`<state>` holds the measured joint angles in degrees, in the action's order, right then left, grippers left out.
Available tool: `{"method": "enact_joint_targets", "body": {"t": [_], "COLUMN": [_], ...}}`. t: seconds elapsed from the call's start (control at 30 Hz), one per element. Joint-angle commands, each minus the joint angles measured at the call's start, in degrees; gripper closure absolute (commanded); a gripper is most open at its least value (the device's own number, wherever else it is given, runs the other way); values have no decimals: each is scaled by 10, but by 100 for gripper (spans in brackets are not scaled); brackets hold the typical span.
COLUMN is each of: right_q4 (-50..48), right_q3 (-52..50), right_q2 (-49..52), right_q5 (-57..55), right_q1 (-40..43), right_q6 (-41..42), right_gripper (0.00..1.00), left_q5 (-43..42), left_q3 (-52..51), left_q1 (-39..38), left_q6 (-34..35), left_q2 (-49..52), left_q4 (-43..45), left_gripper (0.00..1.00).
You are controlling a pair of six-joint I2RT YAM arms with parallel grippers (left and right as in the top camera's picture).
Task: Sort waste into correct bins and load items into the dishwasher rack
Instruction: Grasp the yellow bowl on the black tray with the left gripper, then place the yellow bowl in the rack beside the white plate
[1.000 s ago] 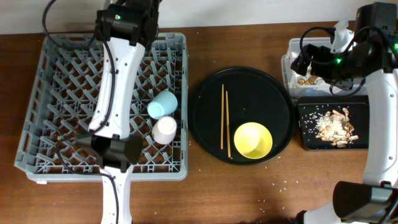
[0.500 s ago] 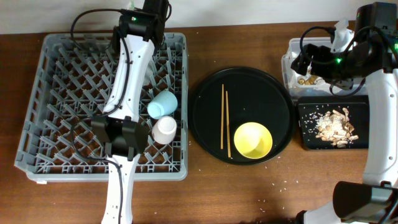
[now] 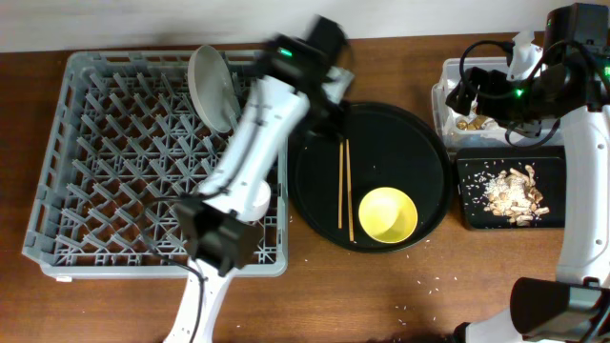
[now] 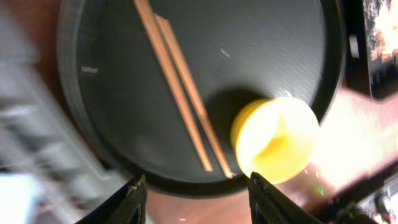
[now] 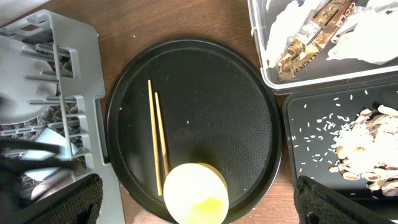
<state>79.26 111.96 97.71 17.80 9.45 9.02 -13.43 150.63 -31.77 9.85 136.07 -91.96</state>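
The grey dishwasher rack (image 3: 105, 143) fills the left of the table, and a white plate (image 3: 212, 88) stands on edge at its back. My left gripper (image 3: 324, 100) (image 4: 198, 202) hangs open and empty over the left rim of the round black tray (image 3: 419, 143). On that tray lie the wooden chopsticks (image 3: 343, 186) (image 4: 177, 93) (image 5: 157, 137) and the yellow bowl (image 3: 388, 214) (image 4: 277, 140) (image 5: 196, 193). High at the right, my right gripper (image 3: 474, 93) (image 5: 199, 190) is wide open and holds nothing. The left arm covers the cups.
A clear tub (image 3: 448, 105) at the right holds white napkins and a gold-brown wrapper (image 5: 311, 31). In front of it a shallow black tray (image 3: 467, 191) holds food scraps (image 3: 510, 191) (image 5: 367, 143). Crumbs dot the wooden table.
My left arm swung right from the back of the rack to the round tray and its jaws opened. The plate now shows standing in the rack. The right arm kept still.
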Motion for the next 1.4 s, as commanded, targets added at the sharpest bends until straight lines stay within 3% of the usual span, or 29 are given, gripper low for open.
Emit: {"method": "enact_joint_targets", "body": {"t": [0.0, 0.27, 0.3, 0.43, 0.53, 0.67, 0.77, 0.83, 0.93, 1.0, 1.13, 1.27, 1.37], "right_q4": [-1, -2, -2, -2, -1, -2, -2, -2, -2, -2, -2, -2, -2], "right_q3": [3, -10, -12, -12, -12, -12, -12, -12, -12, -12, -12, -12, -12], "right_q2": [2, 2, 2, 2, 2, 2, 2, 2, 2, 2, 2, 2, 2], "right_q5": [-5, -5, -5, -5, -5, -5, -5, -5, -5, -5, -5, -5, -5], "right_q1": [-1, -1, -1, -1, -1, -1, -1, -1, -1, -1, -1, -1, -1], "right_q6": [0, 0, 0, 0, 0, 0, 0, 0, 0, 0, 0, 0, 0], "right_gripper": [1, 1, 1, 2, 1, 1, 2, 1, 2, 2, 2, 2, 1], "left_q5": [-21, -22, -22, -1, 28, 231, 514, 692, 866, 874, 1001, 992, 920], "left_q3": [-120, -313, -325, -337, -328, -189, -95, -83, -93, -102, -103, -104, -104], "left_q1": [-63, -136, -140, -140, -136, -87, -44, -26, 5, 33, 52, 36, 28], "left_q6": [25, 24, 24, 25, 24, 25, 40, 51, 45, 22, 23, 23, 23], "left_q2": [-1, -1, -1, -1, -6, -51, -68, -68, -51, -26, 41, 78, 84], "left_q4": [78, 216, 230, 240, 225, 121, 116, 148, 245, 285, 298, 298, 296], "left_gripper": [48, 49, 52, 98, 99, 99, 99, 99, 99, 99, 100, 100, 100]}}
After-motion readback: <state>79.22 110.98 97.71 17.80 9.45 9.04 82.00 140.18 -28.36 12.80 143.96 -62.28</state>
